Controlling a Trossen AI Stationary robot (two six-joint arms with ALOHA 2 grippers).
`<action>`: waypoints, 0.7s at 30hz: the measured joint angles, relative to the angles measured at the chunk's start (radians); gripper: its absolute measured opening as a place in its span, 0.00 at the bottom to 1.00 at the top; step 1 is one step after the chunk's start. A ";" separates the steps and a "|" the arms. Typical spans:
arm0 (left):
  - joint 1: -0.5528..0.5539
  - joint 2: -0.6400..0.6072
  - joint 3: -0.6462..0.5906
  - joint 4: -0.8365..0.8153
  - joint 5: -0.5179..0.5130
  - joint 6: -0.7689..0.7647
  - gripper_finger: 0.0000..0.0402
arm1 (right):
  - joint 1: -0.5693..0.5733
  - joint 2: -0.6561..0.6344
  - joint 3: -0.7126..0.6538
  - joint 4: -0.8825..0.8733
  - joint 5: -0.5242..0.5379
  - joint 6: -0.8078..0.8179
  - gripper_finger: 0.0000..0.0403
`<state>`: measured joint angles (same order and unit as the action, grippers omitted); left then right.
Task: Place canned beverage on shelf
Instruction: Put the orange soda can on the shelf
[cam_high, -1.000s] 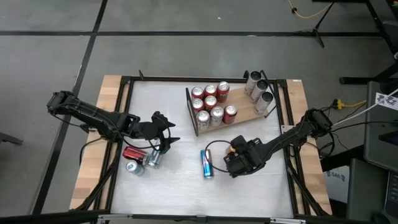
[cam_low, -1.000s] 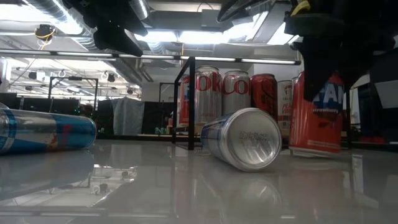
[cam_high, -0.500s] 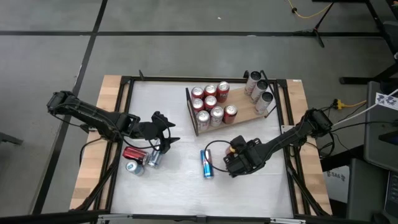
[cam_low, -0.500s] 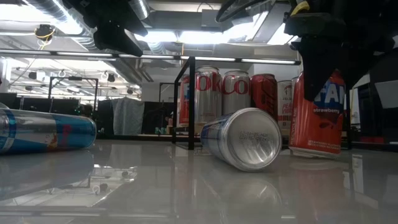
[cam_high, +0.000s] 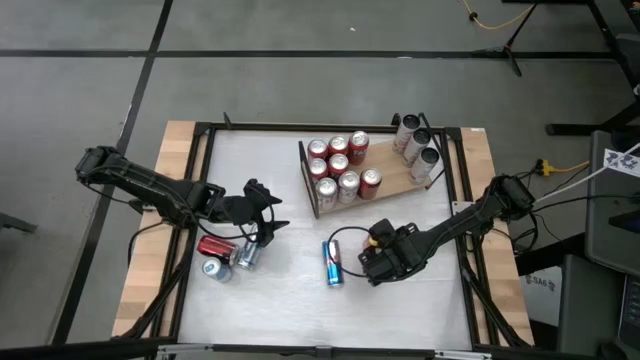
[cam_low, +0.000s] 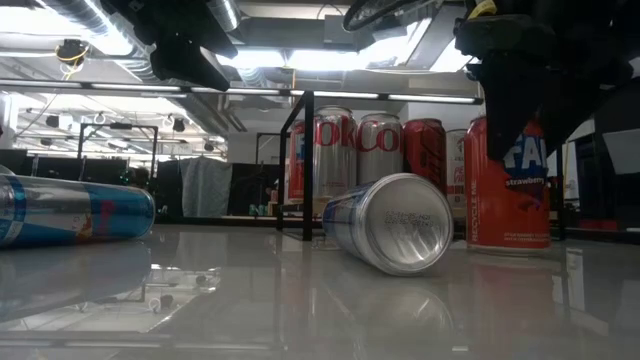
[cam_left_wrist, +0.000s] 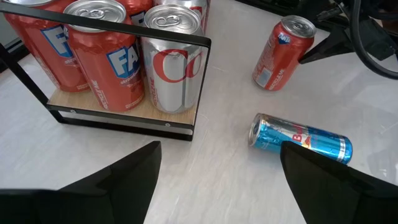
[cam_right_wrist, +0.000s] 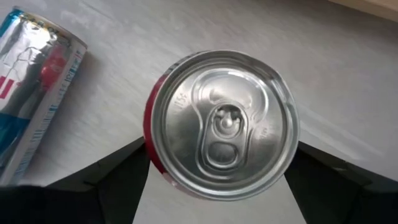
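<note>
a red strawberry can (cam_right_wrist: 221, 124) stands upright on the white table (cam_high: 270, 300), near the shelf (cam_high: 390, 183) but not on it, framed from above by the wide-spread, untouching fingers of the right gripper (cam_high: 377, 262). before closing, the fingers should be lowered evenly down both sides so the can is gripped squarely and kept vertical. the left gripper (cam_high: 268, 228) is parked part open and empty over the table's left half.

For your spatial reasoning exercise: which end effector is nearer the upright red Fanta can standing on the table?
The right end effector: its fingers flank the red Fanta can from directly above. The left end effector hovers far across the table, above the lying cans.
</note>
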<state>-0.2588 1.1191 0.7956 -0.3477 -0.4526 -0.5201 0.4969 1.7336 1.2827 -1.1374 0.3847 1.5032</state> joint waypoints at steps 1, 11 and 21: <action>0.000 0.000 0.000 0.000 0.000 0.000 0.79 | 0.000 0.000 0.000 0.000 0.000 0.000 0.84; 0.000 0.000 0.000 0.000 0.000 0.000 0.79 | 0.000 0.000 0.000 0.048 0.020 0.014 0.84; 0.000 0.000 0.000 0.000 0.000 0.000 0.79 | -0.003 0.000 0.000 0.045 0.033 0.063 0.84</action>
<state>-0.2587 1.1194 0.7958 -0.3480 -0.4526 -0.5198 0.4943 1.7332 1.2827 -1.0924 0.4179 1.5660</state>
